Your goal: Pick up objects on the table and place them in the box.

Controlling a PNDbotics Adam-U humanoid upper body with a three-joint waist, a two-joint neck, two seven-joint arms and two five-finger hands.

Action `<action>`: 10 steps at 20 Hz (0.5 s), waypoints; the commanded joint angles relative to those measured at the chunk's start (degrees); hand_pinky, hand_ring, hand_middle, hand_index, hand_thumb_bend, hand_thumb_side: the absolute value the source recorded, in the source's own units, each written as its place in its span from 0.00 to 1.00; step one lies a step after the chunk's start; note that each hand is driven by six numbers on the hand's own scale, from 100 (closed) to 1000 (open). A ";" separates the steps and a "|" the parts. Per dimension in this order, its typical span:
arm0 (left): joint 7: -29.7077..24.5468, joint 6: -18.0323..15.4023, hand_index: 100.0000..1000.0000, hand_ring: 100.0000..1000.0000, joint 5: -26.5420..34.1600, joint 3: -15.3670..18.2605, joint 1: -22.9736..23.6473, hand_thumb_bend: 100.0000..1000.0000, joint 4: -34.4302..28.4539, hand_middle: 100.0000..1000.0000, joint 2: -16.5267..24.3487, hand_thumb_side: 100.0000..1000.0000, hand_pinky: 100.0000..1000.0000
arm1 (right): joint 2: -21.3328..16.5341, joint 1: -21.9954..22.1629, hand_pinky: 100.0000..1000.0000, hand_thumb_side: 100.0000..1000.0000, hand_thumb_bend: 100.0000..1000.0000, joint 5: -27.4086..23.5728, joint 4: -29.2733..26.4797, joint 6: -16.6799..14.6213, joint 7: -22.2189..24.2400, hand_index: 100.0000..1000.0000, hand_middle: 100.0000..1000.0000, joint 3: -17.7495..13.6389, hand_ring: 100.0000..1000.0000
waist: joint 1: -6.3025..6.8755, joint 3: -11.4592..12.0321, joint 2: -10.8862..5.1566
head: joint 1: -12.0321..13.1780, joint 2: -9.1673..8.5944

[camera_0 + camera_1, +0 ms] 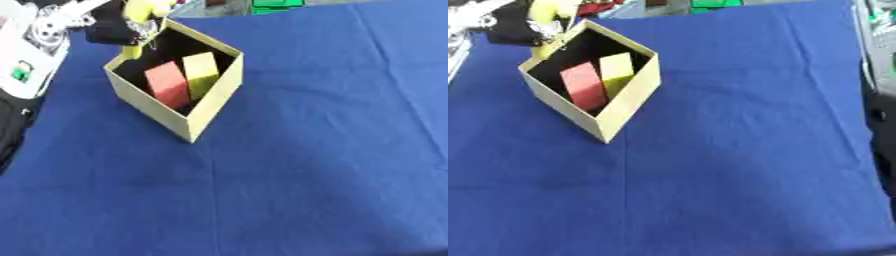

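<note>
- Where the blue cloth [306, 150] covers the counter, an open-topped cardboard box [214, 107] sits in the upper left of both views, turned so that one corner points toward the camera.
- Box interior is dark; two blocks stand inside it – a red block [166, 82] and a yellow block [201, 70], side by side and touching, the red one nearer the box's left wall.
- Both blocks lean slightly, their tops toward the upper left.
- Left robot hand [118, 27] is at the box's far left corner, just above the rim; it is black, coming in from the upper left, with white and silver arm parts behind it.
- A yellow object [144, 10] shows at that hand, blurred; a strip of the same yellow hangs down past the box rim on the inner side.
- Black fingers appear wrapped about the yellow object, so the left robot hand reads as closed round it – the blur keeps the exact finger pose from view.
- Shape of the yellow object cannot be made out beyond its colour.
- Right robot hand does not show in either view.
- Green items [276, 6] lie beyond the cloth's far edge, well apart from the box.
- Cloth shows faint fold creases running across and down its middle.
</note>
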 commanded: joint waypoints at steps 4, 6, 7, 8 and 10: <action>-0.31 -3.10 0.72 0.68 0.97 0.53 -1.85 0.04 2.80 0.66 -1.15 0.69 0.65 | -0.31 -1.47 0.89 0.88 0.00 -0.05 -1.05 0.04 -0.05 0.80 0.75 -0.42 0.82 | -0.33 -0.15 -0.90 | 0.76 -0.59; -0.61 -3.76 0.76 0.71 0.95 0.46 -1.85 0.16 3.65 0.70 -1.48 0.76 0.66 | -0.23 -1.49 0.89 0.88 0.00 -0.08 -1.10 0.06 -0.06 0.80 0.75 -0.44 0.82 | -0.37 -0.19 -0.87 | 0.80 -0.64; -0.75 -4.05 0.80 0.74 0.69 0.42 -1.84 0.25 4.01 0.74 -1.61 0.82 0.67 | -0.19 -1.50 0.89 0.88 0.00 -0.10 -1.12 0.07 -0.06 0.80 0.75 -0.44 0.82 | -0.39 -0.21 -0.85 | 0.81 -0.64; -0.89 -4.38 0.83 0.75 0.31 0.38 -1.81 0.29 4.28 0.76 -1.74 0.83 0.68 | -0.16 -1.50 0.89 0.88 0.00 -0.12 -1.14 0.07 -0.05 0.80 0.75 -0.44 0.82 | -0.41 -0.21 -0.84 | 0.81 -0.61; -0.85 -5.13 0.91 0.81 -0.25 0.50 -1.79 0.52 4.53 0.82 -1.98 0.92 0.74 | -0.15 -1.47 0.89 0.88 0.00 -0.14 -1.15 0.11 -0.05 0.80 0.75 -0.48 0.82 | -0.42 -0.18 -0.81 | 0.79 -0.58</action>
